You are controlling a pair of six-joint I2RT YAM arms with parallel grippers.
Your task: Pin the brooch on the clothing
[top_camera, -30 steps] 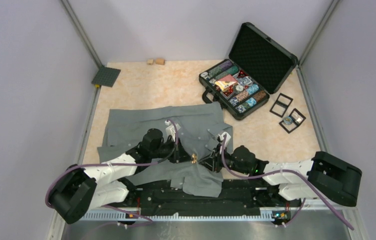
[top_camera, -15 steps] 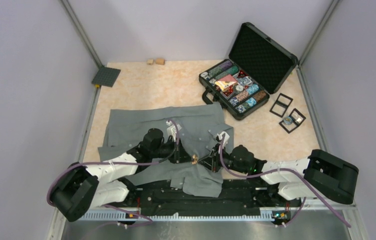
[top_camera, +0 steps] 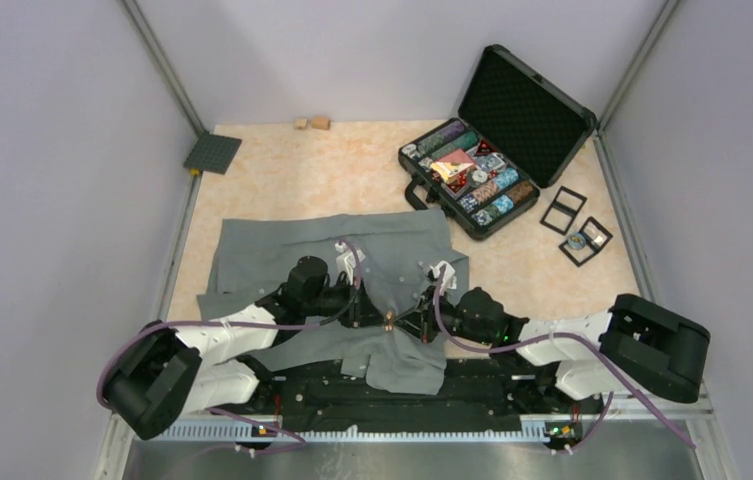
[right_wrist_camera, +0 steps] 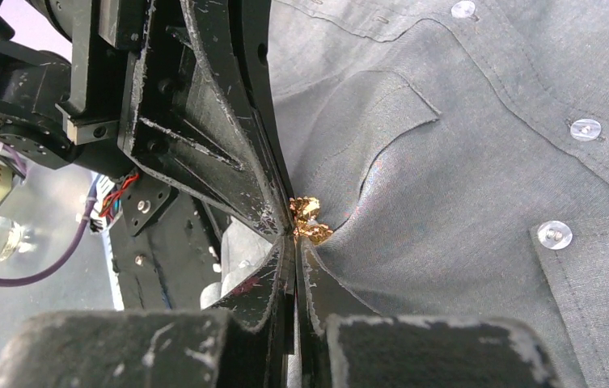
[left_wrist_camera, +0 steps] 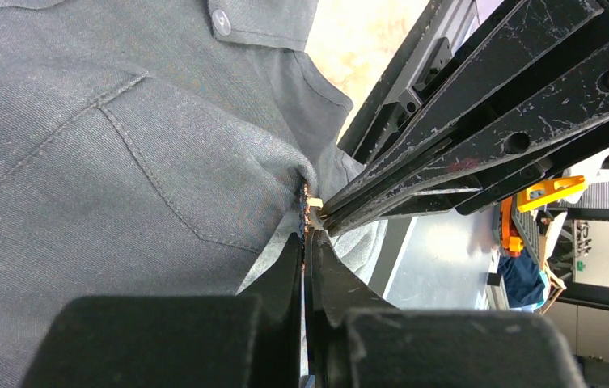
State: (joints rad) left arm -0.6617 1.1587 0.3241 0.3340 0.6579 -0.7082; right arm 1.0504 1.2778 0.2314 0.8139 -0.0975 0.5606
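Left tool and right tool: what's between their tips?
The small gold brooch, with a puckered ridge of the grey shirt, sits where the left tool and right tool meet; the right wrist view shows it.

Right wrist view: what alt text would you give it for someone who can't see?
A small gold brooch sits on a puckered grey shirt, right where the closed right fingers, rising from below, meet the closed left fingers, reaching in from the upper left. Pale buttons dot the shirt on the right.
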